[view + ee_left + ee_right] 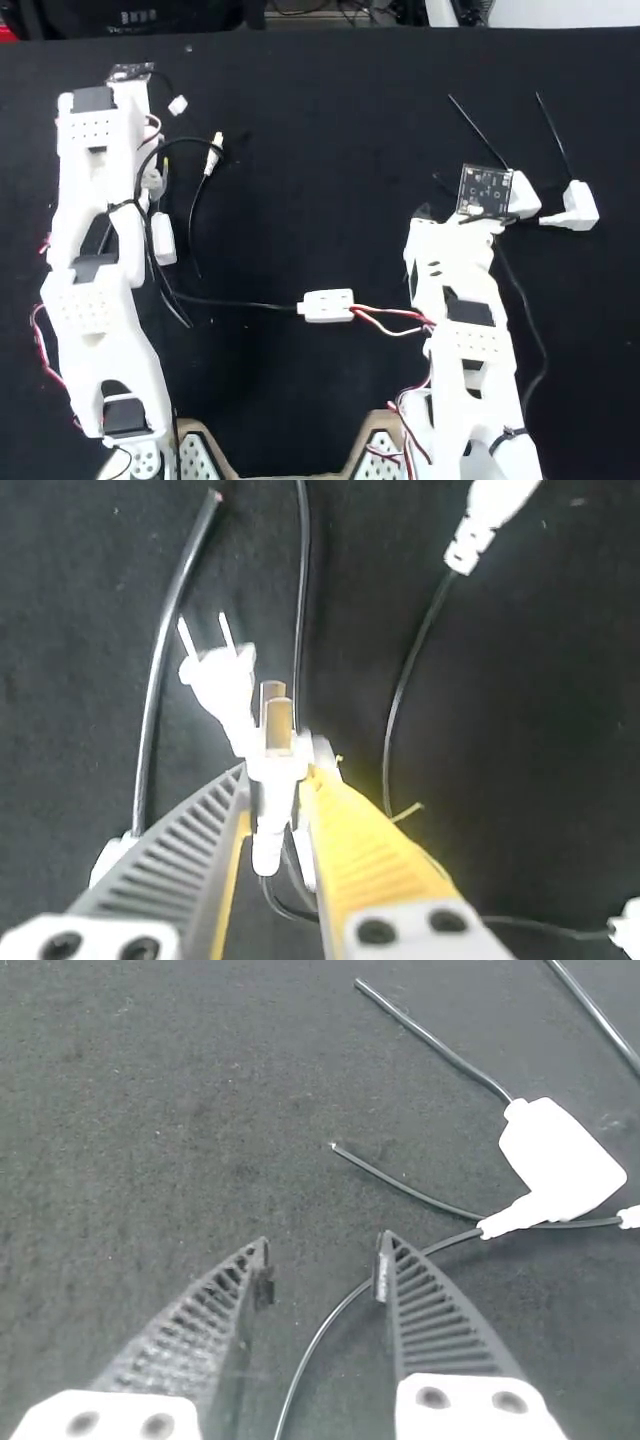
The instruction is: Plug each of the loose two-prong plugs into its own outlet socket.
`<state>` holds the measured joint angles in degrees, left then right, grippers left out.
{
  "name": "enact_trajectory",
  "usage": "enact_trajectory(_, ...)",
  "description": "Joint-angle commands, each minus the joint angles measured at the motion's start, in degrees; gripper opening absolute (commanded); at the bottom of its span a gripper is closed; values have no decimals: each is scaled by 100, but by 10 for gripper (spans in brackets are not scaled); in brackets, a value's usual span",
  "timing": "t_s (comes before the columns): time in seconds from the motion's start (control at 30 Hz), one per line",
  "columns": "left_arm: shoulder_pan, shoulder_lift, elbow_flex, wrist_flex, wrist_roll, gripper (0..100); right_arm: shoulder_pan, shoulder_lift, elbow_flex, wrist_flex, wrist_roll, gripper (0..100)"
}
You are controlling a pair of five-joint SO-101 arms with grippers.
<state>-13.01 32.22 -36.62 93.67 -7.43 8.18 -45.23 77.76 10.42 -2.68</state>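
Two-prong plug (274,742), white, is sitting clamped in the left gripper (280,765) at centre frame, its lower body hiding between the fingers. A second plug (215,670) is lying just beyond it; whether they are touching cannot be told. The outlet socket (328,305) is resting mid-frame in the high view. The right gripper (322,1250) is hanging spread over the black mat (150,1080), a black cable (320,1350) running between its fingers, an angled white plug (555,1155) lying upper right. In the high view a camera board (486,189) is covering that gripper.
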Motion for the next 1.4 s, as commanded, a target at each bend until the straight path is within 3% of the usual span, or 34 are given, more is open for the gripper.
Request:
enact_trajectory(0.0,40,-818,-778,651,-18,30,-88,-163,-295,0,9,162)
enact_trajectory(0.3,-330,-2224,-338,712,-18,30,-53,-189,-286,26,-18,162)
enact_trajectory(0.47,-22,-3323,1209,712,114,30,-53,-198,-312,44,-26,162)
enact_trajectory(0.57,611,-3982,2580,589,211,30,-44,-198,-321,35,-26,162)
enact_trajectory(0.7,1552,-4668,4840,-941,193,30,290,-338,-497,325,-26,162)
enact_trajectory(0.87,2123,-5626,7002,-3288,237,30,1310,-910,-892,1934,18,160)
enact_trajectory(0.97,2554,-6145,7705,-4202,686,30,1952,-1305,-1130,2822,18,96)
enact_trajectory(1.07,3160,-6505,8084,-4765,1187,30,2242,-1666,-1358,3508,264,31)
enact_trajectory(1.3,4857,-6620,8171,-5345,1407,34,2022,-1912,-1279,4290,571,30)
enact_trajectory(1.37,5147,-6646,8163,-5354,1424,85,1996,-1921,-1200,4299,598,47)
